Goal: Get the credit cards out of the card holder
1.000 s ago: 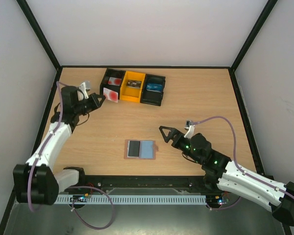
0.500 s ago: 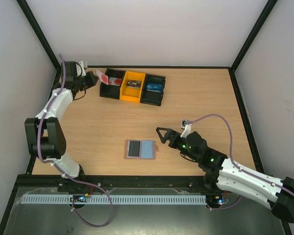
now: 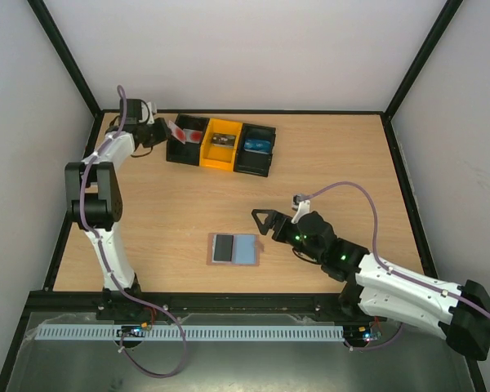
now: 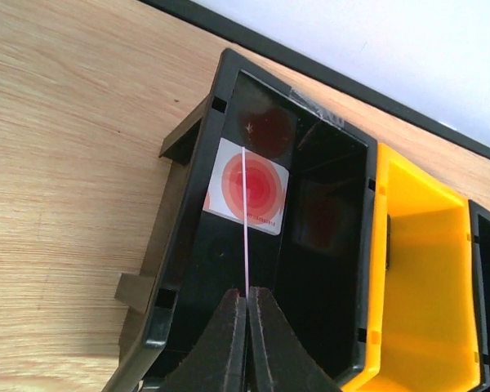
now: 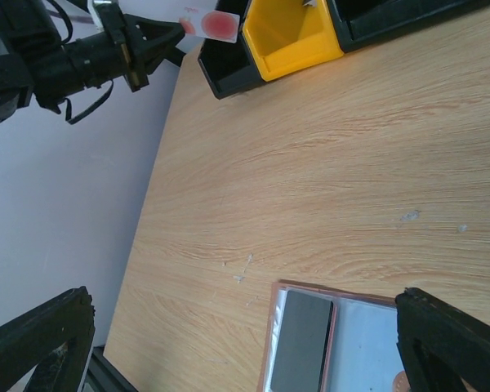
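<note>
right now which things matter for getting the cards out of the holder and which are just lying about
Job: holder; red card, pinched in the left fingers; black bin beneath it; right fingers, open beside the holder.
Lying about: yellow bin; other black bin, something blue inside.

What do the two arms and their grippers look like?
The left arm and right arm have white links and black joints, each with a looping mauve cable. The left gripper and right gripper are black with tapering fingers. Green lights glow on the right arm.
</note>
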Tool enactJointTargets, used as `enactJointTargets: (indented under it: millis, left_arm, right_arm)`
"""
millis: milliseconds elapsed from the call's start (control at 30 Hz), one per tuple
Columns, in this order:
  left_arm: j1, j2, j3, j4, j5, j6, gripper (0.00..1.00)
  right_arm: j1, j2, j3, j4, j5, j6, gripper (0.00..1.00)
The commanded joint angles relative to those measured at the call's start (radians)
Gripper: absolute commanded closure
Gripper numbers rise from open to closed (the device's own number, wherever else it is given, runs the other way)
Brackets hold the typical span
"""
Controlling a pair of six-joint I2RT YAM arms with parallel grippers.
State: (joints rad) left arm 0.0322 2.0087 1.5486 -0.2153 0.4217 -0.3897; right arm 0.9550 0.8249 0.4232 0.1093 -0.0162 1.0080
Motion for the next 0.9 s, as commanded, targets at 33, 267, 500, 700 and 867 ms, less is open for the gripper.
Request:
enactJointTargets:
  millis: [33, 267, 500, 700, 867]
  left_arm:
    - [-0.035, 0.029, 0.029, 0.019, -0.01, 0.012, 0.97]
    - [-0.069, 0.134, 0.12, 0.014, -0.031, 0.01, 0.97]
    - [-0.071, 0.198, 0.195, -0.01, -0.057, 0.035, 0.97]
    - [-0.071, 0.219, 0.207, 0.006, -0.029, 0.039, 0.97]
    - [-0.071, 0.239, 0.223, 0.017, -0.03, 0.024, 0.96]
  right_arm:
    - [-0.001, 0.005, 0.039, 0.001, 0.028, -0.003, 0.02]
    - [-0.001, 0.028, 0.041, 0.006, 0.044, 0.016, 0.02]
    - [-0.001, 0.053, 0.057, 0.007, 0.064, 0.015, 0.02]
    - [-0.001, 0.06, 0.068, -0.007, 0.073, 0.021, 0.02]
    - [-0.001, 0.051, 0.071, -0.015, 0.084, 0.031, 0.02]
